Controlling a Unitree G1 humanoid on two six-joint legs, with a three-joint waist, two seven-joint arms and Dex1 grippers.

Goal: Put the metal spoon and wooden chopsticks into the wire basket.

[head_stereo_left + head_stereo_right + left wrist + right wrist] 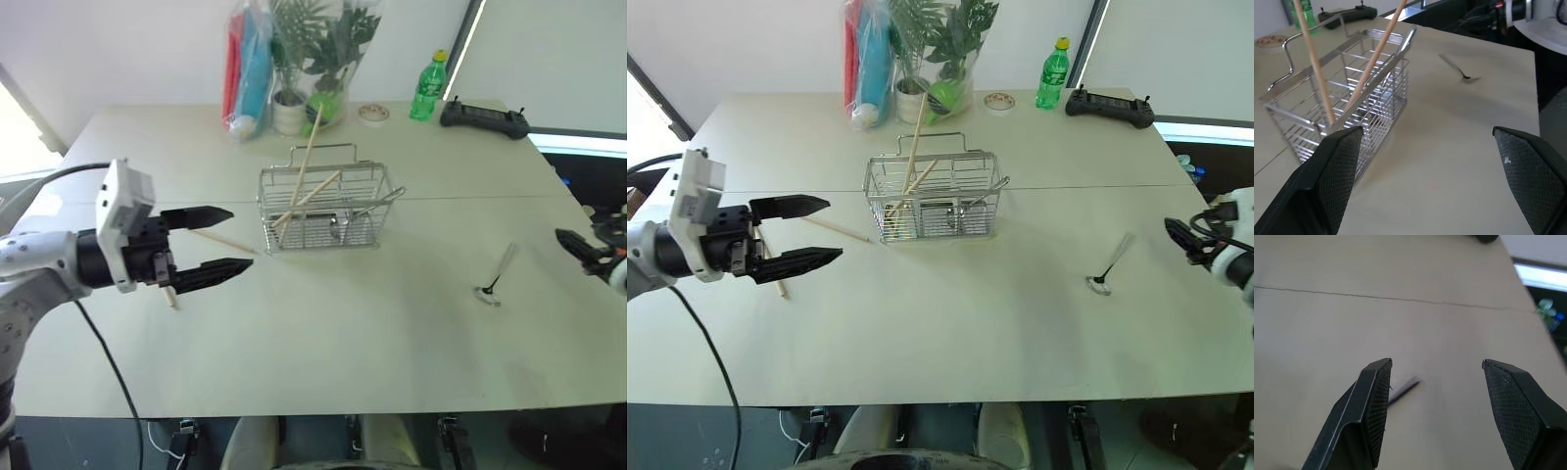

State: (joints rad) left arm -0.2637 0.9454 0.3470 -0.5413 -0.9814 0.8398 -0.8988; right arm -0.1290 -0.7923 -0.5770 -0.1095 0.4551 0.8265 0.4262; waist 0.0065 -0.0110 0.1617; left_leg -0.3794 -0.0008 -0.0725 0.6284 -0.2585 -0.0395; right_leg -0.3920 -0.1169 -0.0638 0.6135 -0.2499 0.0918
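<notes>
On the table point(323, 323), the wire basket point(328, 208) holds two chopsticks point(306, 162); two more point(223, 240) lie left of it. The spoon point(495, 279) lies well right. The left gripper point(220, 241) and the right gripper point(1435, 382) both gape empty.

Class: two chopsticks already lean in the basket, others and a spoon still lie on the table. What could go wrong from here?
1. The chopsticks leaning in the wire basket rise above its rim; a passing arm might knock them.
2. The metal spoon lies flat, so jaws may slip.
3. The light basket could tip or slide when nudged.
</notes>
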